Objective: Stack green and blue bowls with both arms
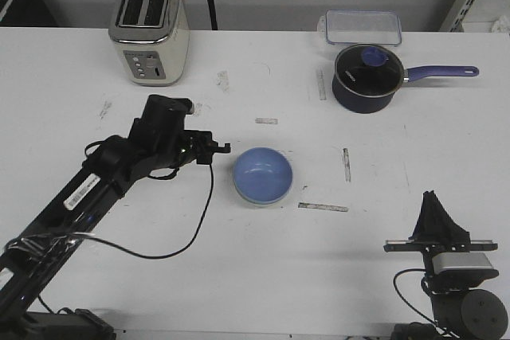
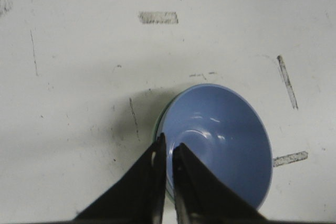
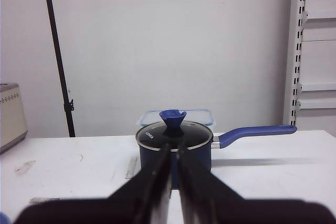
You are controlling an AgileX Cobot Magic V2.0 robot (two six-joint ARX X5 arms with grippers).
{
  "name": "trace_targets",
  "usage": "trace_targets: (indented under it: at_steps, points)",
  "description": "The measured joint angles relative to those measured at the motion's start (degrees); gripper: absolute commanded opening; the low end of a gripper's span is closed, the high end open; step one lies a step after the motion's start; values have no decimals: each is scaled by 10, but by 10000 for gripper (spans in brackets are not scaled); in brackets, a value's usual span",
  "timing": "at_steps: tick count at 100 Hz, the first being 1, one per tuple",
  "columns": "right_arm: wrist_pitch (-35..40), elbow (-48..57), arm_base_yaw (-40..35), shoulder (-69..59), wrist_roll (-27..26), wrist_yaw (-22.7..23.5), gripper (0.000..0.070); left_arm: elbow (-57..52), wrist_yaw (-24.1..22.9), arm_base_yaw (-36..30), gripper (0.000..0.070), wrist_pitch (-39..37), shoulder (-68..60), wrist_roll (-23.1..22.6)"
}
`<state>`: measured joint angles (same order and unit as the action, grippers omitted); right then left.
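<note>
The light blue bowl (image 1: 263, 174) sits upright at the table's middle. In the left wrist view it (image 2: 220, 140) rests nested in the mint green bowl (image 2: 157, 125), of which only a thin rim edge shows on one side. My left gripper (image 1: 224, 147) is just left of the bowls. In its wrist view the left gripper (image 2: 169, 144) hovers over the stack's near rim, its jaws closed to a narrow slit and holding nothing. My right gripper (image 1: 431, 197) is shut and empty at the front right, far from the bowls; its wrist view (image 3: 173, 149) faces the saucepan.
A dark navy saucepan (image 1: 365, 77) with glass lid and purple handle stands back right, a clear lidded container (image 1: 362, 26) behind it. A toaster (image 1: 148, 28) stands back left. A black cable (image 1: 171, 248) trails from the left arm over the table.
</note>
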<state>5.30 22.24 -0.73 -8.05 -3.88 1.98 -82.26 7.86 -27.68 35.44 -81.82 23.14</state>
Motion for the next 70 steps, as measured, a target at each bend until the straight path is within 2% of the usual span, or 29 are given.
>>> trace_targets:
  at_steps: [15,33,51,61,70]
  points:
    - [0,0,0,0,0,0,12,104,0,33,0,-101,88,-19]
    - [0,0,0,0,0,0,12,226,-2,99,0,-196,207,-73]
    - [0,0,0,0,0,0,12,313,-26,167,0,-217,304,-143]
    - [0,0,0,0,0,0,12,352,-49,201,1,-218,353,-197]
    - [0,0,0,0,0,0,12,378,-51,221,1,-227,392,-233]
